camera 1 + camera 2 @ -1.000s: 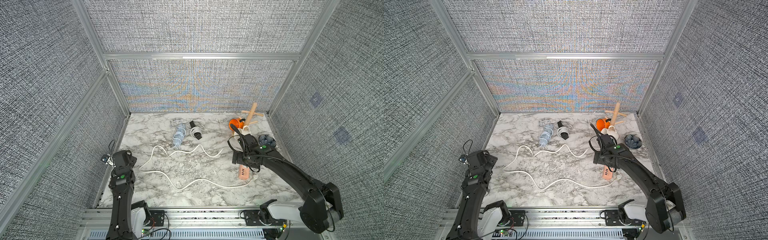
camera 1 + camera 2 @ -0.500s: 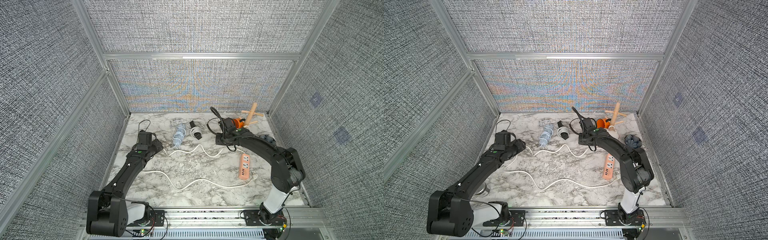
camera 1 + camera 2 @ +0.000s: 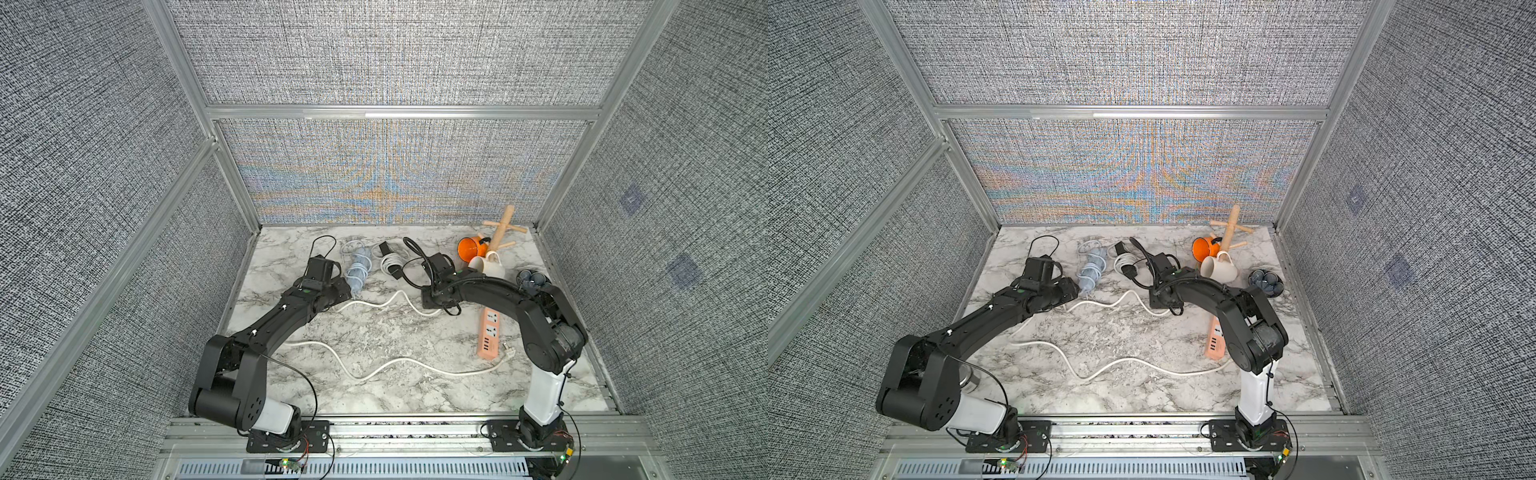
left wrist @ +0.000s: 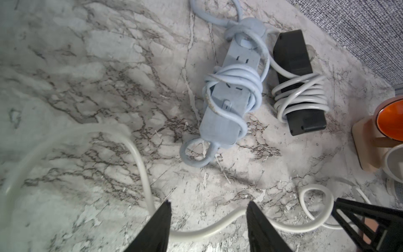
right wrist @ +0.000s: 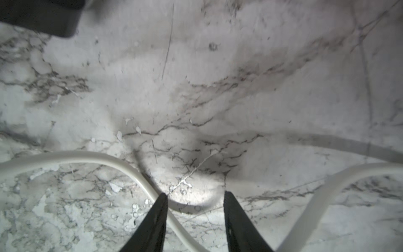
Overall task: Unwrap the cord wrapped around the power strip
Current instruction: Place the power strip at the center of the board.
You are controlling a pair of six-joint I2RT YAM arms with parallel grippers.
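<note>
Approach step: the blue power strip (image 4: pixel 218 126), its cord (image 4: pixel 235 78) wound round it, lies just beside the black strip (image 4: pixel 292 50). The left gripper (image 4: pixel 208 202) hovers near that strip and the right gripper low over a white cord, jaws half apart and empty. Next, one must pinch a loose loop.

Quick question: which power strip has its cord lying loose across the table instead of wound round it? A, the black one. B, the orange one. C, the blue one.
B: the orange power strip lies bare, with its white cord snaking over the table, while the blue power strip and the black power strip each have cord coiled round them.
</note>
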